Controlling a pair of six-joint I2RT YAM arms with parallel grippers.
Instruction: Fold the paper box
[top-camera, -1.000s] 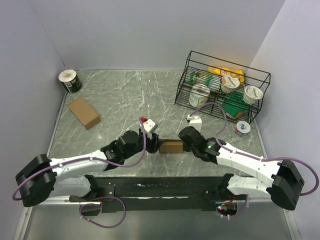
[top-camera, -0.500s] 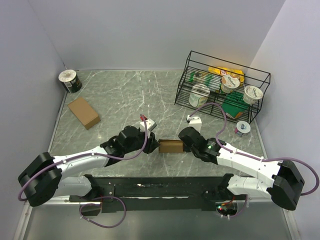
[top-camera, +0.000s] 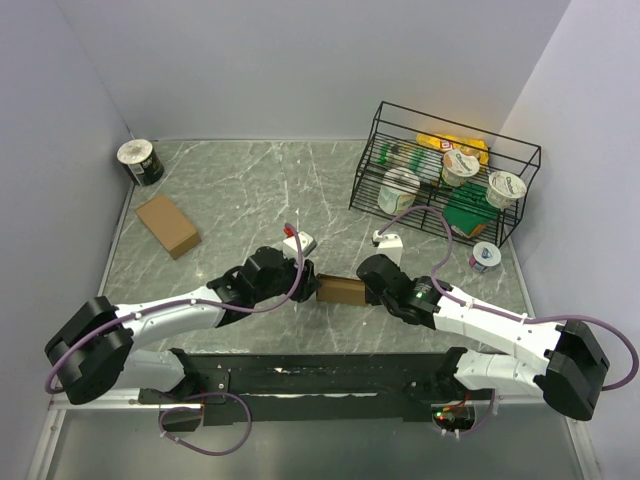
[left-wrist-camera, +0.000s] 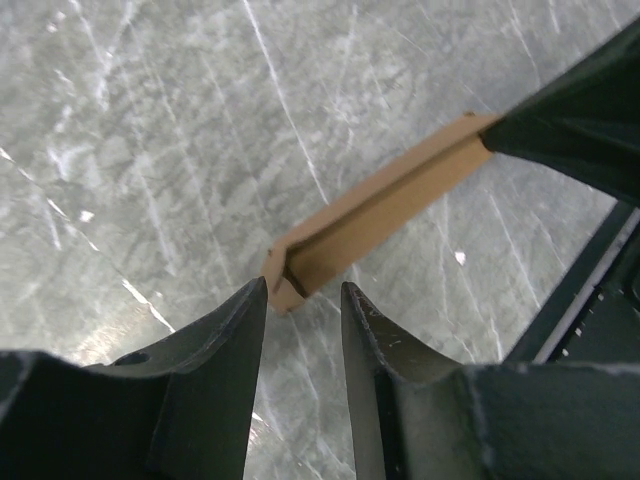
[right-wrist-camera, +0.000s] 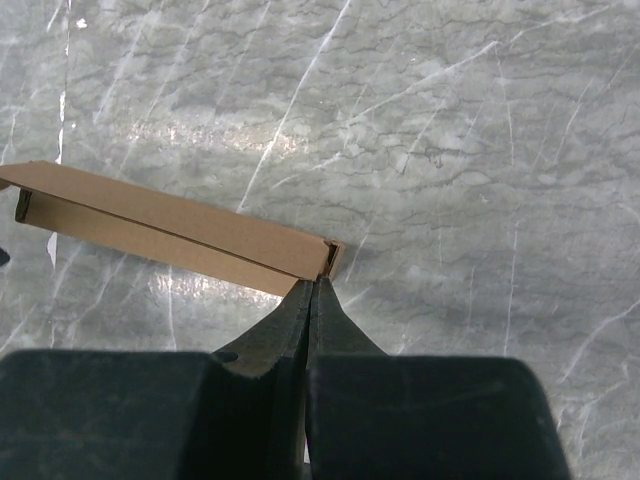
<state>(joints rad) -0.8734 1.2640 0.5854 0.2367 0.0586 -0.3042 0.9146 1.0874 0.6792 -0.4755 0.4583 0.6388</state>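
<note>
Our left arm (top-camera: 170, 318) now lies further to the right along the near edge, its shoulder and elbow closer to the middle. The left end effector (left-wrist-camera: 303, 290), which stands a little off the paper box (left-wrist-camera: 380, 215) half a second earlier, is back at the box's left end, fingers parted around that corner.

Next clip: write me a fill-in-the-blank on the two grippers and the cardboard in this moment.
The left gripper has its jaws ___ at one end of the paper box. The right gripper has its jaws ___ on the other end. The other brown box lies on the ___ arm's side.
Missing words: open, shut, left.
</note>
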